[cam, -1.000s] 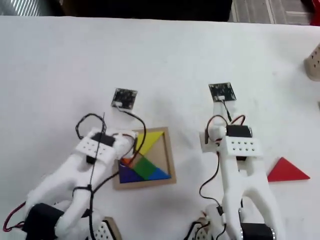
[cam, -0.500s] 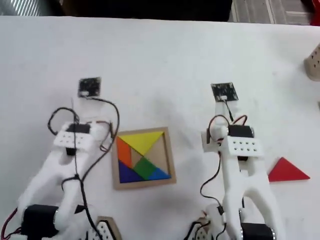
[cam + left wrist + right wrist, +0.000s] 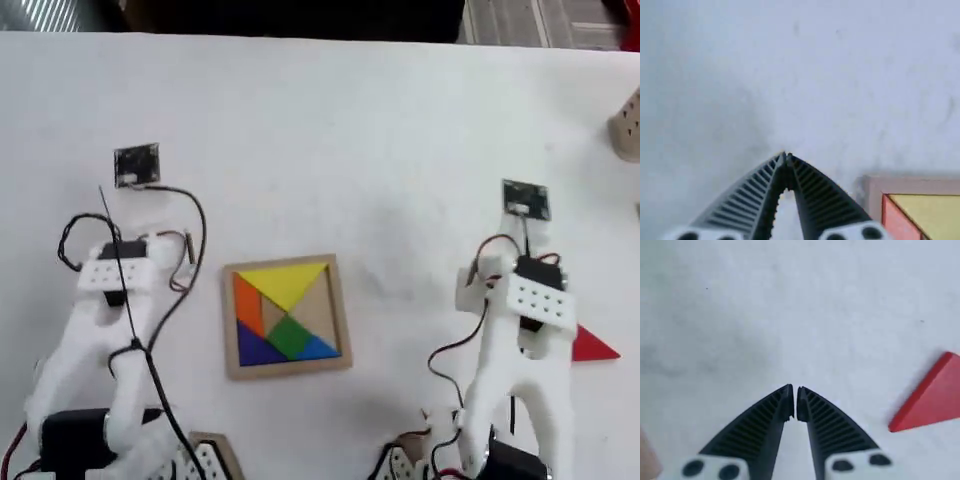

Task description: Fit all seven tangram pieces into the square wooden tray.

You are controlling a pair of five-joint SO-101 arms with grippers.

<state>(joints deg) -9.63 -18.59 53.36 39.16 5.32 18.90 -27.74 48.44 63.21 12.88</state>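
The square wooden tray (image 3: 341,305) lies between the two arms and holds several pieces: a yellow triangle (image 3: 287,280), an orange one, a green one and blue ones. A bare wood patch shows along the tray's right side. A red triangle (image 3: 598,345) lies on the table at the right, partly hidden under the right arm (image 3: 530,305). My right gripper (image 3: 794,391) is shut and holds nothing, with the red triangle (image 3: 929,401) a short way off to one side. My left gripper (image 3: 785,158) is shut and holds nothing, over bare table beside the tray's corner (image 3: 869,186). The left arm (image 3: 115,280) stands left of the tray.
A beige pegged object (image 3: 628,125) sits at the far right edge. A wooden block (image 3: 222,456) lies at the front by the left arm's base. Loose black and red cables hang from both arms. The white table stretches wide behind the arms.
The left arm has swung left, away from the tray, uncovering the orange piece. The right arm has swung right and now covers part of the red triangle.
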